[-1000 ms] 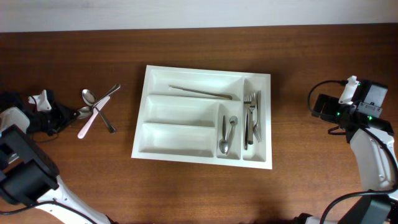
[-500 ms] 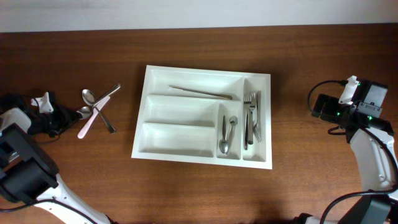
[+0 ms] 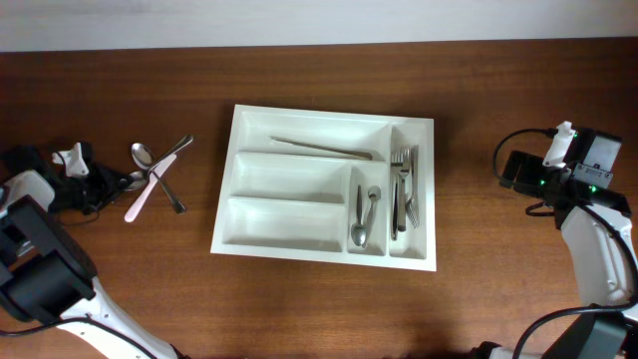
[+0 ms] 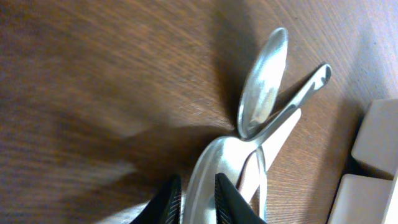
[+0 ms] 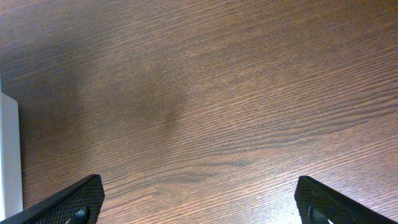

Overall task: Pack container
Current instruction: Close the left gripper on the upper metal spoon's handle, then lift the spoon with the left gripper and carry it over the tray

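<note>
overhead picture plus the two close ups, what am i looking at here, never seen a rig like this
It is two robot arms at a wooden table. The wide picture comes from a camera fixed above; each close-up comes from a camera on one arm's wrist, looking past its own claw. In the middle lies a white cutlery tray holding forks, spoons and a long thin piece. To its left lies loose cutlery. The left claw is part open at the bowl of one loose spoon. The right claw is wide open over bare wood, holding nothing.
</note>
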Motion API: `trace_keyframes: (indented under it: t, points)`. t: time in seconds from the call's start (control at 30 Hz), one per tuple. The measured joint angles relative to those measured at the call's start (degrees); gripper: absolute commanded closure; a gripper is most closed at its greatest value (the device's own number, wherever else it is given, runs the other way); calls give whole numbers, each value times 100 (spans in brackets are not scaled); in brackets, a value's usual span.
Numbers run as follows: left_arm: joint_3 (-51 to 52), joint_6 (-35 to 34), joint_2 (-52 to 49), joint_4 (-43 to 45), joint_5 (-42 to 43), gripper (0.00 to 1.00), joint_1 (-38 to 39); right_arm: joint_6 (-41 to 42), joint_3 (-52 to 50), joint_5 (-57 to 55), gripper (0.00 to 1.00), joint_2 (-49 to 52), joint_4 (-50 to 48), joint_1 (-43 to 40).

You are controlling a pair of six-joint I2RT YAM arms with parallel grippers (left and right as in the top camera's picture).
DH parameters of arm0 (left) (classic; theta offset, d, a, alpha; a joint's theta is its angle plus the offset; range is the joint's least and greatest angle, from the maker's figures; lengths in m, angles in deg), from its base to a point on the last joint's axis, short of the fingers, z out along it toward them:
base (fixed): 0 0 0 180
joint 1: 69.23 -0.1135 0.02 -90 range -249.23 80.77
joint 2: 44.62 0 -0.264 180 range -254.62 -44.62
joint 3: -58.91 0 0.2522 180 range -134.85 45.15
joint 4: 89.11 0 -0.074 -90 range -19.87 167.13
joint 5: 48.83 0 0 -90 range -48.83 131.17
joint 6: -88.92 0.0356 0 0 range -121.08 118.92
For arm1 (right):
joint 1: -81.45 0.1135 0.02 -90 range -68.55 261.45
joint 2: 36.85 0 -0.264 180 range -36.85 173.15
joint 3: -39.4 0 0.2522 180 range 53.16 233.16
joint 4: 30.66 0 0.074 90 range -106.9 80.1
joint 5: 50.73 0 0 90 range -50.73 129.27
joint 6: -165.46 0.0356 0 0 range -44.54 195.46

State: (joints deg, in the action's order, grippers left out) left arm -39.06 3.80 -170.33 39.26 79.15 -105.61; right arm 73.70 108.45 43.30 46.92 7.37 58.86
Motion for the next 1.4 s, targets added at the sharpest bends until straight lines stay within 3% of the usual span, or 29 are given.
trace_keyframes:
  t: [0.2, 0.37, 0.8, 1.13, 1.4]
  points:
    - [0, 0, 0, 0, 17, 81, 105, 0, 0, 0, 1, 0, 0, 0]
    - [0, -7, 0, 0, 17, 98, 114, -2, 0, 0, 1, 0, 0, 0]
    - [0, 2, -7, 42, 243, 98, 111, 0, 0, 0, 1, 0, 0, 0]
    - [2, 0, 7, 105, 997, 98, 101, -4, 0, 0, 1, 0, 0, 0]
    - [2, 94, 1008, -20, 1049, 98, 101, -2, 0, 0, 1, 0, 0, 0]
